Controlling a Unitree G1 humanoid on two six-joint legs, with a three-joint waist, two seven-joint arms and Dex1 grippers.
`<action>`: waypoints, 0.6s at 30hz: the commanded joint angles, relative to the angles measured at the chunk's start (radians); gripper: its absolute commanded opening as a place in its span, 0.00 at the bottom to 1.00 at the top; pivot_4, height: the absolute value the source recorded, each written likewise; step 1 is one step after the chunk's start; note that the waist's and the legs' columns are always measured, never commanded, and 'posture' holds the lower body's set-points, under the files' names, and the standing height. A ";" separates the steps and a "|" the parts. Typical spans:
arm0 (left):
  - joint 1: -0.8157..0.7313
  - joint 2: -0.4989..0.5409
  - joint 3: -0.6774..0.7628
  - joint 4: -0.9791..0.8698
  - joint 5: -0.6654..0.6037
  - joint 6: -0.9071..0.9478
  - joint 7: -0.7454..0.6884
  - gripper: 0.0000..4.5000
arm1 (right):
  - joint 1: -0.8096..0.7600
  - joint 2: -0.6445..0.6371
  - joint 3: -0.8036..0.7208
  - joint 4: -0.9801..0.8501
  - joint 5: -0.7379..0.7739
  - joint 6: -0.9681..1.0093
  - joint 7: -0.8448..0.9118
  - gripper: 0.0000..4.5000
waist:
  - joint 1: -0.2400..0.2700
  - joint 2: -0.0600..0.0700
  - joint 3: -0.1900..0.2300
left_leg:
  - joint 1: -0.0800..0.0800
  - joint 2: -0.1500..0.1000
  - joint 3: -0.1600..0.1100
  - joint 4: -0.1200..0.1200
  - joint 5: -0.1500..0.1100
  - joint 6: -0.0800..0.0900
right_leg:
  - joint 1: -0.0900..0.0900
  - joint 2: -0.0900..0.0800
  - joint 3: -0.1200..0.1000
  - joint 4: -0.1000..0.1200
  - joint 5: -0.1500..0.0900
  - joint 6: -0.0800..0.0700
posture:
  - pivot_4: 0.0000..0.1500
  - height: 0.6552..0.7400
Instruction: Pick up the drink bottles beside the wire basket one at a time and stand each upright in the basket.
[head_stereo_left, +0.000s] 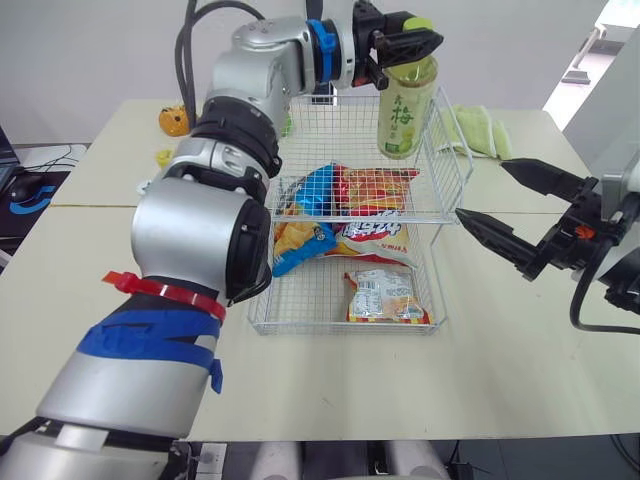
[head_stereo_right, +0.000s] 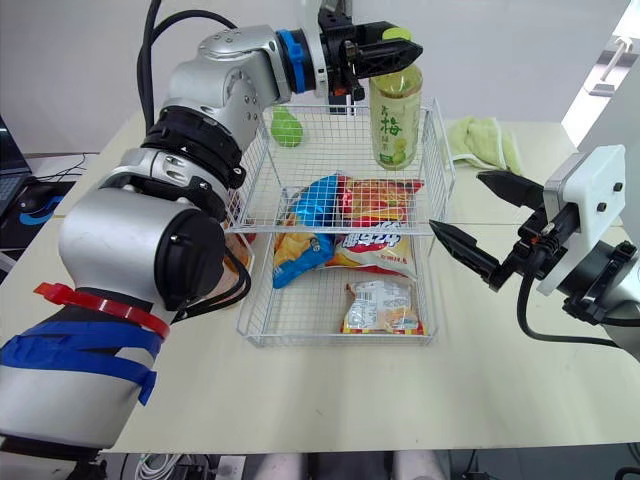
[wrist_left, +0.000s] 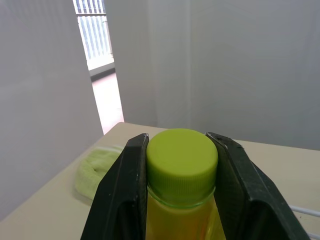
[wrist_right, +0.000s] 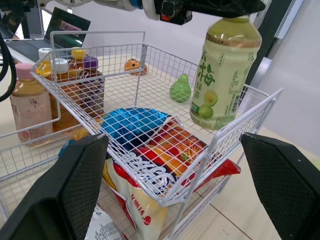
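Cream laminate table (head_stereo_left: 500, 340) is carrying everything, and the white two-tier wire basket (head_stereo_left: 455, 185) is standing at its middle, with red and blue snack bags (head_stereo_left: 375, 190) lying across the lower tier.

Over the upper tier's far right corner, the clear green-tea bottle with a pale label (head_stereo_left: 406, 110) is hanging upright with its long axis running straight up and down. Its base is sitting within the rim wires, though whether it is touching the mesh is not something the views are settling. The bottle is lying directly below the left pincer (head_stereo_left: 420, 38), whose two black fingers are closing on either side of the lime-green screw cap (wrist_left: 182, 160) and gripping it there. The coming move is therefore looking like a plain vertical lowering followed by a release, with no tilt to correct.

The right pincer (head_stereo_left: 482, 190) is hovering just beside the basket's right wall with its fingers spread wide and holding nothing.

A cluster of small drink bottles with pink, white, yellow and purple caps (wrist_right: 25, 107) is waiting beyond the basket's opposite wall. That is putting them nearer the left arm than the right.
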 joint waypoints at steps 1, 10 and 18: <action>-0.072 -0.011 0.043 -0.026 -0.003 -0.044 0.030 0.30 | -0.022 -0.009 -0.002 -0.026 0.016 -0.020 -0.019 1.00 | 0.002 0.000 0.000 | 0.000 0.000 0.000 0.000 0.000 0.000 | 0.000 0.000 0.000 0.000 0.000 0.000 | 1.00 1.00; -0.065 -0.026 0.069 -0.018 0.016 -0.051 0.047 0.30 | -0.034 -0.011 0.018 -0.021 0.021 -0.024 -0.036 1.00 | 0.001 0.000 0.000 | 0.000 0.000 0.000 0.000 0.000 0.000 | 0.000 0.000 0.000 0.001 0.000 0.000 | 1.00 1.00; -0.063 -0.027 0.076 -0.019 0.024 -0.042 0.024 0.58 | -0.052 -0.011 0.037 -0.007 0.014 -0.028 -0.031 1.00 | 0.001 0.000 0.000 | 0.000 0.000 0.000 0.000 0.000 0.000 | 0.000 0.000 0.000 0.001 0.000 0.000 | 1.00 1.00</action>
